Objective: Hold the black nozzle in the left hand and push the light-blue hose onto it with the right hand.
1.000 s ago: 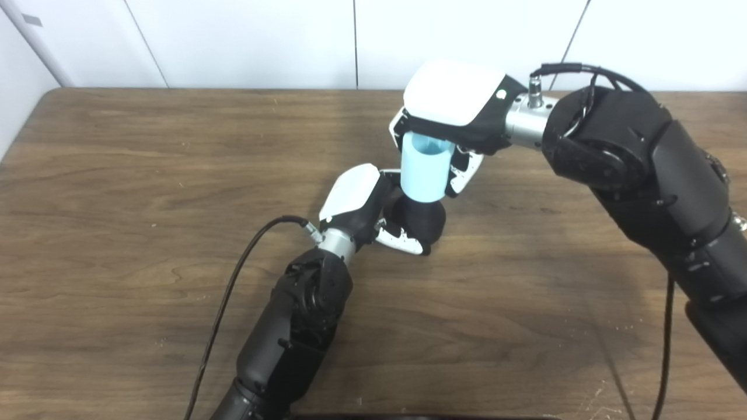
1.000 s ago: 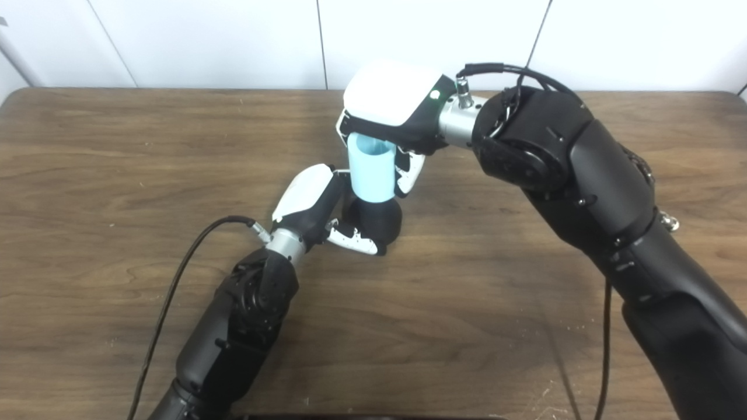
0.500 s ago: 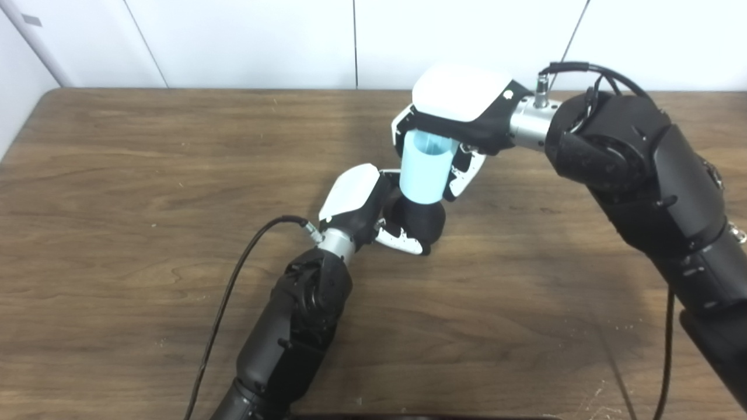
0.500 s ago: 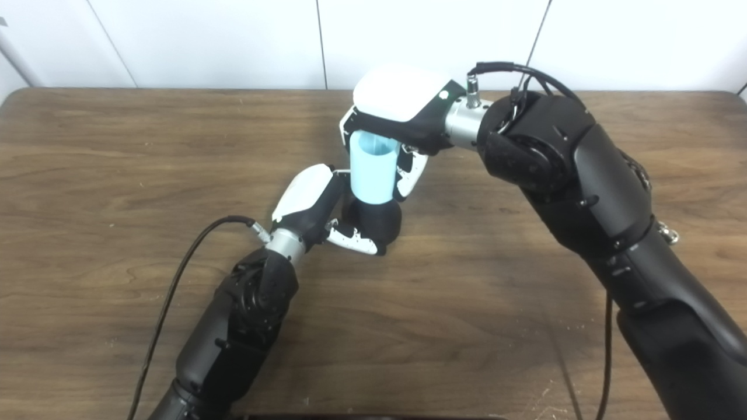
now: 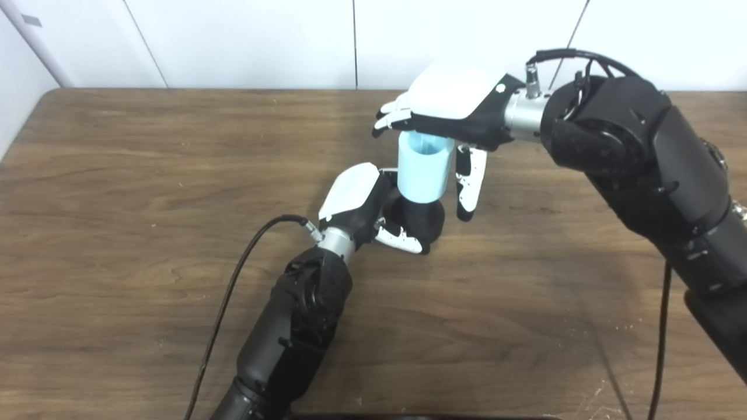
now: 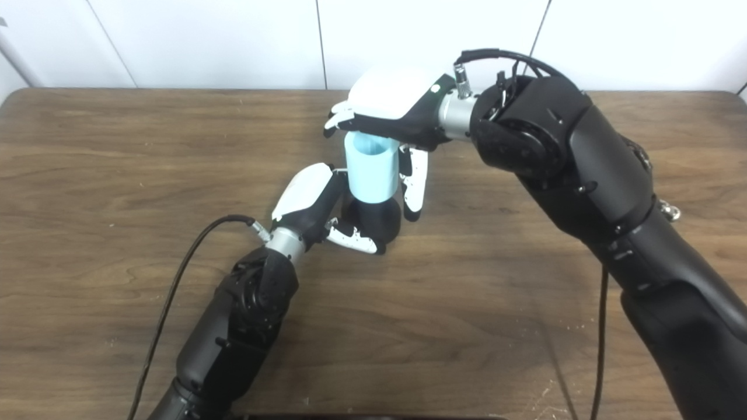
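- The black nozzle stands upright near the middle of the wooden table, with the light-blue hose seated over its top, open end up.
- The left hand is wrapped around the nozzle's base; its fingers curl across the front of the black body and grip it.
- The right hand sits above the hose with its fingers spread and holds nothing. The thumb hangs down just beside the hose's right wall; contact there cannot be told.
- The left eye view shows the right hand's fingertips reaching out past the hose's left side. The right eye view shows the same fingertips more foreshortened, and a narrower sliver of table between the thumb and the hose.
- The table's far edge lies close behind the right hand, against a white wall.
- Bare tabletop spreads wide to the left and in front; a black cable trails along the left arm.
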Motion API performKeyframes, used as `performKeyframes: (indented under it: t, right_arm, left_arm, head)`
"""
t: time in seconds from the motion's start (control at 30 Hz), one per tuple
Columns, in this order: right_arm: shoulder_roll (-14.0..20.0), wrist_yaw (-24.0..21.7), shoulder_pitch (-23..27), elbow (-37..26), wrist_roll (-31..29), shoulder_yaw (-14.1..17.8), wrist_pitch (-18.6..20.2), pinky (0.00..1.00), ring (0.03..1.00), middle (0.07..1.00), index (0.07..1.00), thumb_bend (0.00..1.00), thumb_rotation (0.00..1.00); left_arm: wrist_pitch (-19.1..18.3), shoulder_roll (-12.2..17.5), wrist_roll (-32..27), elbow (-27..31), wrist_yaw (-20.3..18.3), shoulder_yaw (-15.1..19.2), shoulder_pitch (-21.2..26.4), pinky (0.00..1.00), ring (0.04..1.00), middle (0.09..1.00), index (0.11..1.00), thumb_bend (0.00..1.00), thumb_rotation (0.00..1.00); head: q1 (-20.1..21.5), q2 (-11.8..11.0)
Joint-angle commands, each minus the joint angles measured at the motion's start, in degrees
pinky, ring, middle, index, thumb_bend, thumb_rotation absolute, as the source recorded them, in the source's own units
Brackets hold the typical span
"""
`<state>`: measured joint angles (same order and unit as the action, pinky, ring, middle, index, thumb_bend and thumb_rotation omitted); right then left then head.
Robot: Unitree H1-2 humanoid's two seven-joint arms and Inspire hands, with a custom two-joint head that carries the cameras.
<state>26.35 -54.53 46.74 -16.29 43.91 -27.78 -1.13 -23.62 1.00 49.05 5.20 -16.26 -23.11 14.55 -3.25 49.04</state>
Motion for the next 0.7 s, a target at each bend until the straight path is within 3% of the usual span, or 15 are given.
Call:
performKeyframes:
  t: [0.0, 0.2, 0.53, 0.67]
  right_arm:
    - [1.0, -0.4, 1.8, -1.1, -0.2, 0.5, -1.2, 0.83, 0.925, 0.936, 0.88, 1.0, 0.27]
    - [2.0, -0.1, 2.6, -1.0, -2.9, 2.3, -1.2, 0.84, 0.932, 0.945, 0.881, 1.0, 0.3]
    - [2.2, 0.3, 3.8, -2.3, -11.2, 7.8, 2.4, 0.87, 0.958, 0.96, 0.915, 1.0, 0.49]
    - [0.4, 5.4, 1.8, -1.3, -14.9, 11.1, 1.9, 0.87, 0.945, 0.945, 0.909, 1.0, 0.51]
  left_arm:
    - [-3.3, 0.9, -0.7, -5.2, -5.1, -0.7, -3.5, 1.0, 0.814, 0.698, 0.482, 0.52, 0.04]
    - [-3.3, 1.1, -0.9, -5.0, -5.1, -0.7, -3.6, 1.0, 0.808, 0.692, 0.482, 0.52, 0.04]
    - [-3.2, 1.7, -1.5, -5.3, -4.8, -0.7, -3.7, 1.0, 0.798, 0.692, 0.482, 0.52, 0.04]
    - [-3.3, 1.6, -1.3, -5.4, -5.0, -0.6, -3.8, 1.0, 0.811, 0.694, 0.482, 0.52, 0.04]
  head:
    - [0.0, 0.0]
    - [-0.1, -0.1]
    - [-0.3, -0.3]
    - [-0.1, -0.4]
